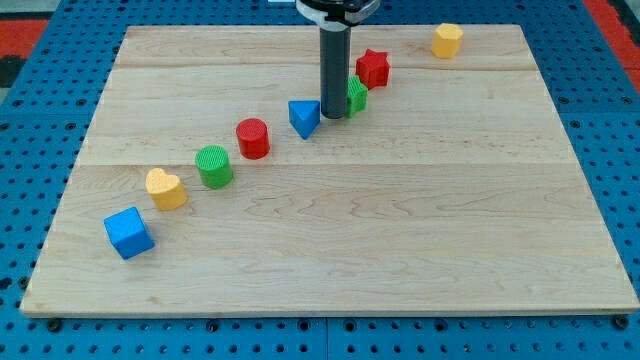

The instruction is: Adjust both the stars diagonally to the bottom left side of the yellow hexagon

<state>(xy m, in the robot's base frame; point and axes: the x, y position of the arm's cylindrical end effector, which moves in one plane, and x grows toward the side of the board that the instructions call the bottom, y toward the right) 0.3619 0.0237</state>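
The yellow hexagon [447, 40] sits near the view's top right corner of the wooden board. The red star [373, 68] lies to its lower left. The green star [355, 95] lies just below and left of the red star, partly hidden behind my rod. My tip [333, 116] rests on the board touching the green star's left side, between it and the blue triangle [304, 117].
A diagonal line of blocks runs down to the view's left: red cylinder [253, 138], green cylinder [214, 166], yellow heart [165, 188], blue cube [129, 233]. The wooden board [400, 230] lies on a blue pegboard.
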